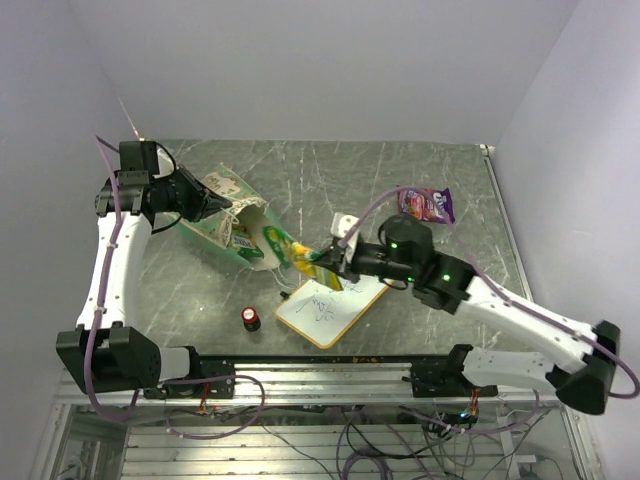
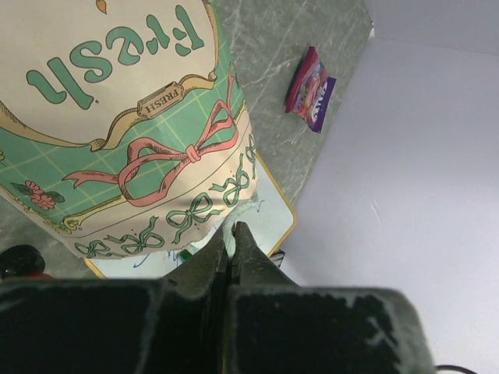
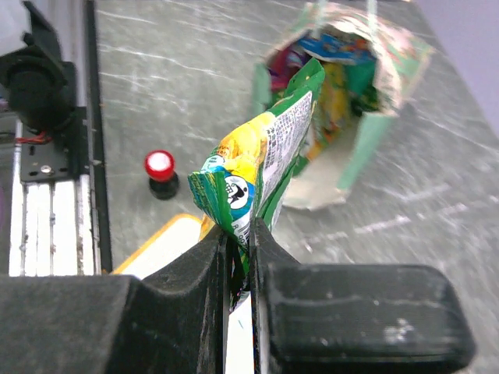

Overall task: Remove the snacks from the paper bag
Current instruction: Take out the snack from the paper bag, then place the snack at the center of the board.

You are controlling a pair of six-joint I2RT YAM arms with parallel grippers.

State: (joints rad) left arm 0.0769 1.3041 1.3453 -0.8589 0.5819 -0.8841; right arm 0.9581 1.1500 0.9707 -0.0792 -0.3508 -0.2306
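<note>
The right end effector [image 3: 240, 238] is pinched narrow across the body of a green-and-yellow snack packet [image 3: 261, 167]. The packet hangs in the air between the paper bag [image 1: 232, 222] and the whiteboard [image 1: 330, 305], its far end close to the bag's mouth. The grip is across the packet's body, but I'd worry the shiny packet could slide out, or swing and drop onto the whiteboard. If its tip catches the bag's crumpled lip, the bag may get dragged along.

The left end effector [image 2: 231, 248] is closed tight on what looks like the bag's edge, at the mouth end. That pinch is thin, and a tug could pull the paper free or tear it. The red-capped cylinder [image 1: 250, 318] stands near enough to be knocked over. A purple snack packet [image 1: 427, 204] lies out on the surface [image 1: 400, 160], well apart from the bag.

More packets show inside the bag's mouth from the right wrist, but they overlap and blur, so I can't count them. Exactly what the left jaws pinch is hard to make out.
</note>
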